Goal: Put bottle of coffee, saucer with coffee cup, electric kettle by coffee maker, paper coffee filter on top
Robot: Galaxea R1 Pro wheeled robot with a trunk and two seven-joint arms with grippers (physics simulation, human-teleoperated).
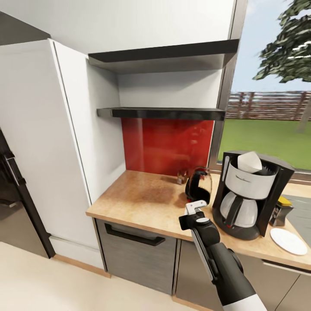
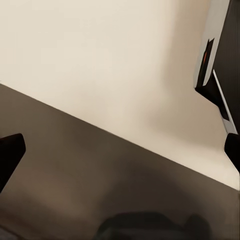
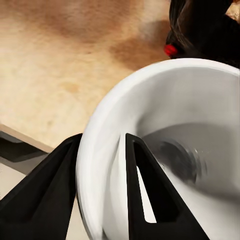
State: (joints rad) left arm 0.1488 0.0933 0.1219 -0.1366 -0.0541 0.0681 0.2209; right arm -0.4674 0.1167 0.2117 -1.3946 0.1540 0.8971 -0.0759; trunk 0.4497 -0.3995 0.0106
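Carrying tiny white espresso cup [image 3: 165,150], rim pinched between right gripper [image 3: 102,190] fingers, lower centre | next: set onto flat white saucer [image 1: 288,240], lower right | left gripper: cannot tell.

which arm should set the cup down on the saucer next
The right. The right gripper is shut on the coffee cup, one finger inside its rim and one outside, and is raised over the countertop near the coffee maker. The saucer lies empty beside it. The left wrist view shows floor.
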